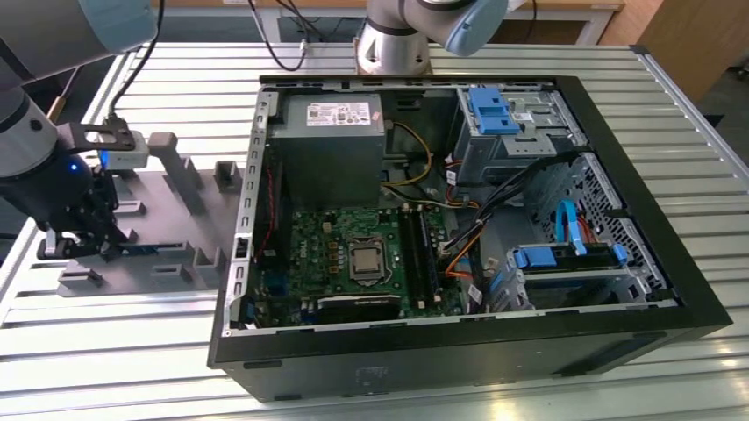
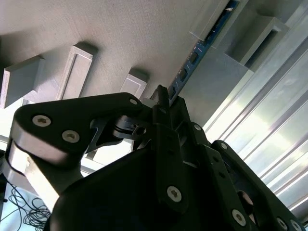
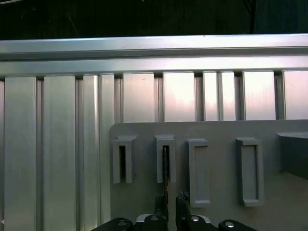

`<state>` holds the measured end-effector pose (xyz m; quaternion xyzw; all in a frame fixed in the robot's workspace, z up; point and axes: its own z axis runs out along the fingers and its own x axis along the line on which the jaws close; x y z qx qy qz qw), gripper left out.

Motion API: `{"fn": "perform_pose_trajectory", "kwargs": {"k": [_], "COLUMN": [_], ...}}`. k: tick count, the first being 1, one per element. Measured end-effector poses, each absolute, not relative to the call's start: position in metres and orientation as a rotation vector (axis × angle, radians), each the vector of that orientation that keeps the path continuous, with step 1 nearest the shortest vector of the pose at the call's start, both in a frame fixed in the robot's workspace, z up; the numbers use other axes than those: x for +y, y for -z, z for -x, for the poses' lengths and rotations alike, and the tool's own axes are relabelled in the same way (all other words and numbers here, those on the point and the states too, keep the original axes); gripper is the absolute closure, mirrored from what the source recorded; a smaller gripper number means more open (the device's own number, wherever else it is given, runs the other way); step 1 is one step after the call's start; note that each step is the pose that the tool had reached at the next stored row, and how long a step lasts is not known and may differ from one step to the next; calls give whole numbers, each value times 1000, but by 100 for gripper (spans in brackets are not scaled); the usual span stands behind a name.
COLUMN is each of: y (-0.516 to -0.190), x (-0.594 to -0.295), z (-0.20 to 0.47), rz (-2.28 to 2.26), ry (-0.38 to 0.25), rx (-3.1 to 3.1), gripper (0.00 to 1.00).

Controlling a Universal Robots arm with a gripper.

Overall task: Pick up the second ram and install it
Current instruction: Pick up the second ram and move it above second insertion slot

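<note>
At the left edge of the exterior view the arm [image 1: 33,145] reaches steeply down, wrist vertical, setting its gripper [image 1: 73,244] low on the left part of the grey slotted holder tray [image 1: 175,219]. Just right of it in that tray, the second ram [image 2: 199,48] stands on edge in its slots, and in the first wrist view the fingers [image 3: 182,208] sit a narrow gap apart, straddling the stick's thin edge. Further right, the open computer case [image 1: 655,219] lies on the slatted table [image 1: 117,351], motherboard [image 1: 339,254] exposed.
</note>
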<state>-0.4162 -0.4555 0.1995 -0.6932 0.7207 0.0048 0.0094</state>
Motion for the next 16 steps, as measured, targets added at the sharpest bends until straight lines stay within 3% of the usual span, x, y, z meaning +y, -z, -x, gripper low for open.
{"fn": "perform_pose_trajectory", "kwargs": {"k": [10,12,13,16], "y": [-198,-197,-197,-197], "x": [-456,-456,-456,-456], "z": [416,416,416,416], "rz": [2165,2165,2165,2165], "ry": [-14,-14,-14,-13], "rx": [2251,2250,2251,2251], "gripper": [77,76,69,69]}}
